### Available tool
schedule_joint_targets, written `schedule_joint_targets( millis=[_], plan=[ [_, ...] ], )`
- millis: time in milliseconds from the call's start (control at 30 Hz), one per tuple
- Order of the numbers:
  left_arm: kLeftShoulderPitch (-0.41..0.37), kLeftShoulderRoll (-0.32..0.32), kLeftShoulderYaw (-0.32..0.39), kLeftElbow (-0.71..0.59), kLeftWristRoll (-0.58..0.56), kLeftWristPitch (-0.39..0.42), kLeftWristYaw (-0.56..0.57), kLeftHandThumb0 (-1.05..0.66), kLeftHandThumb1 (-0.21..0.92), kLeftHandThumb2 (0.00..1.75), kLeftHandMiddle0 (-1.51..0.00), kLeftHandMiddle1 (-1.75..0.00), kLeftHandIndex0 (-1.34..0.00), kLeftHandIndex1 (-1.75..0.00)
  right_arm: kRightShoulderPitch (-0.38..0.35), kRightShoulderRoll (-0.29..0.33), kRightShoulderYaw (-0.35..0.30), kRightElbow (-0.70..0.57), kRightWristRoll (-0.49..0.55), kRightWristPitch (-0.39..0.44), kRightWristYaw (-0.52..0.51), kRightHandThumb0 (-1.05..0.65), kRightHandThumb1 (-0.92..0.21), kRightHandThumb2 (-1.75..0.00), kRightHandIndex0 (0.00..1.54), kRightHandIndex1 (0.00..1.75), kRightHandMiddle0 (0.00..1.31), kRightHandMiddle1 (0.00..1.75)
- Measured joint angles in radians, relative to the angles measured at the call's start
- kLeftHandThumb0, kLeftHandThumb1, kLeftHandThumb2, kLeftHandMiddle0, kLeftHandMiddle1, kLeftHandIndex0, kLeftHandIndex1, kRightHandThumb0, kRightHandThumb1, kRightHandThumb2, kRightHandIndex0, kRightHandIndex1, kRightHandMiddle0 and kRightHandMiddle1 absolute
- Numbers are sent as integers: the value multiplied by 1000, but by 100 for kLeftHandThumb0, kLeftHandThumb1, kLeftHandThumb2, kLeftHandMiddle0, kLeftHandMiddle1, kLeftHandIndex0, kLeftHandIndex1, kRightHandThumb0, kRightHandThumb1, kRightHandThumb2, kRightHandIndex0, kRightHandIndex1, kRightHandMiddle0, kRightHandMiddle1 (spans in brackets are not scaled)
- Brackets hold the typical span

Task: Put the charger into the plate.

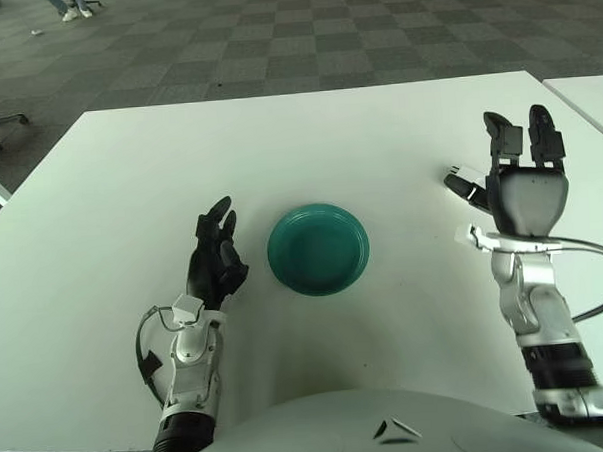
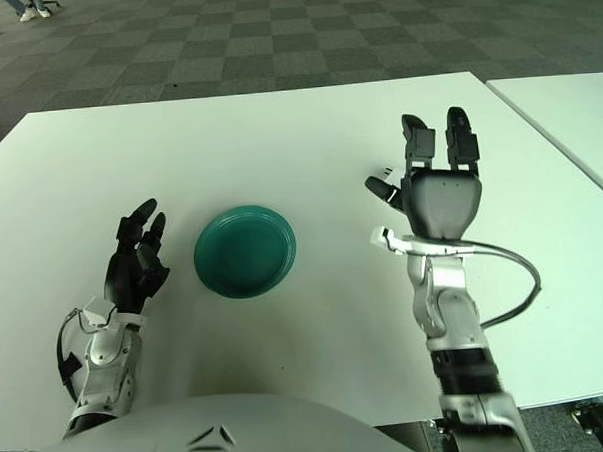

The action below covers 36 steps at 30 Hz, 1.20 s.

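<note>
R hand (image 1: pixel 525 191) fingers apart | charger (image 1: pixel 469 172) mostly hidden behind, prob. untouched | plate (image 1: pixel 318 248) empty

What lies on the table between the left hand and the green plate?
Nothing: only bare white table lies between the left hand and the plate, in both views.

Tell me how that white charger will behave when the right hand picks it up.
The charger, small, white and blocky, is probably rigid and light. Its smooth casing may slip between fingertips. It lies flat on the table, so it should slide rather than roll. The right hand, fingers spread, hides most of it, so its shape is uncertain.
</note>
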Motion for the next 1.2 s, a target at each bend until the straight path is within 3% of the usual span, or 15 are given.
schedule_joint_targets(
  millis=[333, 733, 1200],
  plan=[
    [-8, 2, 4, 12, -11, -8, -17, -97, 92, 94, -31, -1, 0, -81, -96, -77, 55, 190, 72, 25, 52, -105, -92, -75, 17, 0, 0, 62],
    [-25, 6, 5, 32, -32, -16, -50, -98, 92, 93, -31, 0, 0, -82, -189, -78, 128, 283, 104, 134, 164, -105, -92, -78, 13, 0, 0, 55],
    [-29, 6, 4, 34, -32, -15, -61, -98, 92, 90, -31, 0, 0, -80, -250, -131, 187, 335, 163, 158, 327, -105, -92, -77, 9, 0, 0, 41]
  ],
)
